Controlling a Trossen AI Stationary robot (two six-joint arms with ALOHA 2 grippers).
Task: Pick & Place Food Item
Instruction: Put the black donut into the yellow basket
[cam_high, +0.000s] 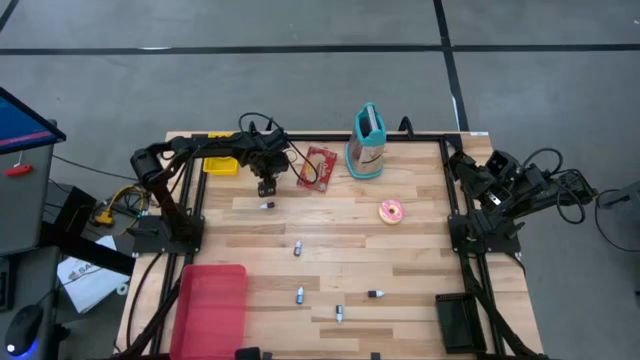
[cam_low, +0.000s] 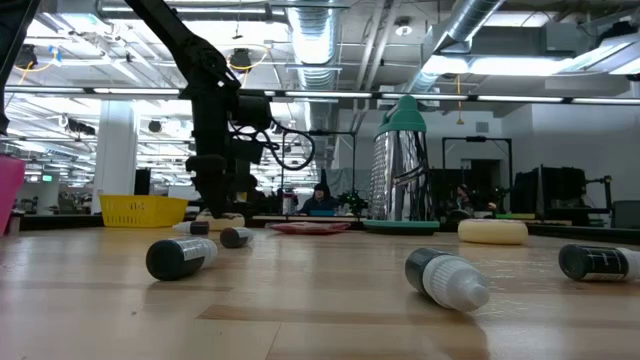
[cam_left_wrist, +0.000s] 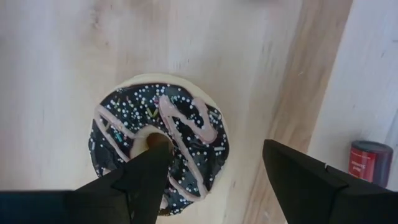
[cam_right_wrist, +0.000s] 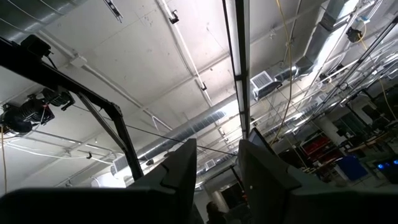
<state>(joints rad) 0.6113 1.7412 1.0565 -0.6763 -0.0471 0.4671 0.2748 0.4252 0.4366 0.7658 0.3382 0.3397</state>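
Observation:
A chocolate-iced donut (cam_left_wrist: 158, 140) with white sprinkles and pink icing lines lies flat on the wooden table (cam_high: 330, 270), at the far left. My left gripper (cam_left_wrist: 217, 155) points down over it and is open. One fingertip (cam_left_wrist: 152, 152) is over the donut's hole and the other (cam_left_wrist: 292, 165) stands outside its rim, above bare wood. In the high view the gripper (cam_high: 265, 185) hides the donut. A pink-iced donut (cam_high: 391, 211) lies right of centre. My right gripper (cam_right_wrist: 217, 146) points up at the ceiling at the table's right edge, narrowly open, with nothing between its fingers. My left gripper comes at the chocolate donut from above, with one finger at the hole (cam_left_wrist: 149, 140) and the other outside the rim. Whether either finger touches the donut cannot be told.
A red packet (cam_high: 318, 167) and a teal-topped metal grater (cam_high: 367, 145) stand at the far middle, with a yellow basket (cam_high: 221, 163) at the far left. A pink bin (cam_high: 210, 300) sits at the near left. Several small bottles (cam_high: 297, 248) lie scattered, one (cam_left_wrist: 365, 163) close to the chocolate donut.

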